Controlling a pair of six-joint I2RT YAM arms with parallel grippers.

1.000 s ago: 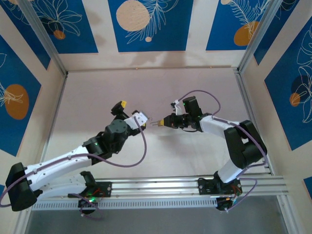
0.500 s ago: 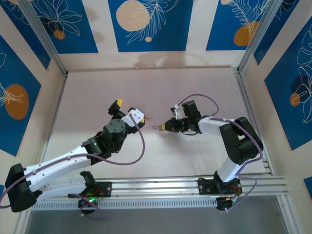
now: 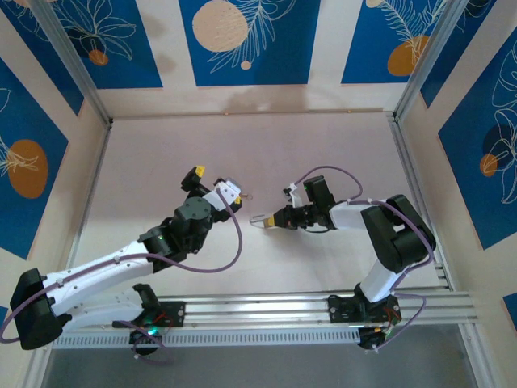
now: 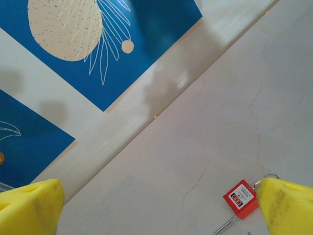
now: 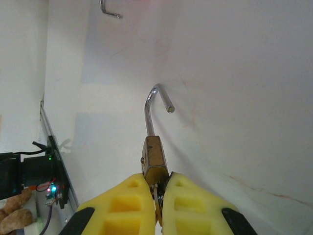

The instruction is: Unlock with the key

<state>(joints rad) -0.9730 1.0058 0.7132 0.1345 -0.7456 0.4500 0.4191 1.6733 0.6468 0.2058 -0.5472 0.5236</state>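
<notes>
"Where's the lock?"

"Centre of the overhead frame. Your right gripper (image 5: 156,196) pinches the key in the brass padlock's base, the shackle's end hanging free."

"And the key?"

"Between your right gripper's fingers, in the brass padlock. Your left gripper (image 4: 157,205) is spread wide. It's small, stiff and slippery, so keep hold of it."

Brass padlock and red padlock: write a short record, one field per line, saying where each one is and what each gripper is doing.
padlock: brass body just beyond the right gripper's fingertips, held by its key
shackle: swung out, one end free
red padlock: lying flat on the table, ring attached, close to one finger of the left gripper
left gripper: open, holding nothing
arms: pointing toward each other near the middle of the table
</notes>
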